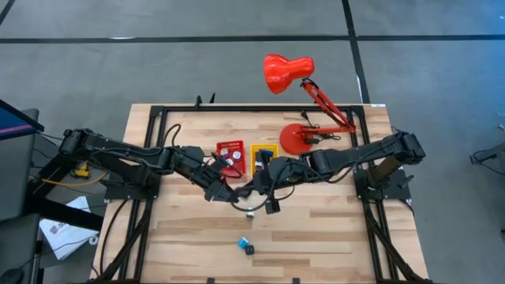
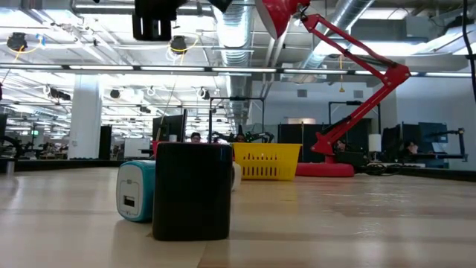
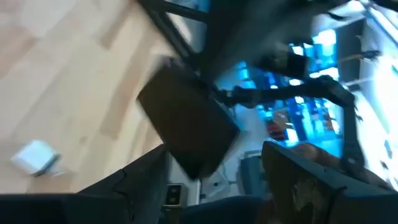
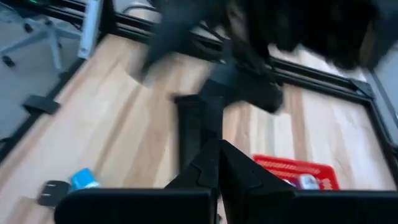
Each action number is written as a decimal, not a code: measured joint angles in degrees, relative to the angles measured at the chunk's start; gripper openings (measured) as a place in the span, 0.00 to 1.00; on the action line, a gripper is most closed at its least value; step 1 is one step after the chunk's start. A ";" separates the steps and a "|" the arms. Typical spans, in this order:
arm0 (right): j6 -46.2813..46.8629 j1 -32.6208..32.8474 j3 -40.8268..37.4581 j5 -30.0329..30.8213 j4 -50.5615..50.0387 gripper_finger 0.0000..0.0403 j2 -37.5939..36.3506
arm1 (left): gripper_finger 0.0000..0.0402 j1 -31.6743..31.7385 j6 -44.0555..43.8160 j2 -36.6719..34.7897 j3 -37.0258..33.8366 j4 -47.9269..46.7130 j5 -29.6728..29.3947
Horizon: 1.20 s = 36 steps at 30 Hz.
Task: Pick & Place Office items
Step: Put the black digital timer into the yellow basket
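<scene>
You have both arms meeting over the middle of the tabletop [image 1: 316, 237], just in front of the red bin [image 1: 230, 155] and the yellow bin [image 1: 263, 155], probably because the pieces go into these bins. The left gripper [image 1: 223, 192] has its jaws partly open, and I cannot tell if anything is between them. The right gripper [image 1: 254, 192] has its jaws fully closed and, as far as I see, empty. A small white piece [image 1: 249, 214] lies on the wood just beside both grippers. A light blue piece [image 1: 244, 243] and a black piece [image 1: 249, 249] lie together nearer the front edge, well apart from the jaws.
</scene>
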 joint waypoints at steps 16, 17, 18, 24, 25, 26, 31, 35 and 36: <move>-1.48 0.05 -0.11 -0.56 -0.15 0.00 0.08 | 0.62 -0.02 0.15 -0.11 0.15 -0.36 -1.07; -1.48 0.07 -0.10 -0.70 -0.15 0.00 0.05 | 0.62 -0.02 0.13 -0.09 0.13 -0.44 -1.14; -1.48 0.07 -0.10 -0.73 -0.14 0.00 0.03 | 0.62 -0.02 0.00 -0.07 0.13 -0.43 -1.25; -1.44 0.09 -0.10 -0.72 0.15 0.00 0.03 | 0.62 -0.02 -0.03 -0.04 0.06 -0.46 -2.30; -1.42 0.11 -0.08 -0.73 0.23 0.00 0.03 | 0.62 -0.02 -0.03 -0.02 0.04 -0.55 -2.55; -1.33 0.14 -0.06 -0.73 0.24 0.00 0.03 | 0.62 0.01 -0.03 -0.02 0.04 -0.54 -2.64; -1.28 0.23 -0.01 -0.85 0.45 0.00 0.03 | 0.62 0.03 -0.03 0.00 0.02 -0.52 -2.72; -1.30 0.44 0.01 -1.18 1.38 0.00 0.00 | 0.62 0.05 -0.03 0.00 0.02 -0.49 -3.16; -1.32 0.57 0.01 -1.20 1.51 0.00 0.00 | 0.62 0.05 -0.02 0.00 0.02 -0.47 -3.32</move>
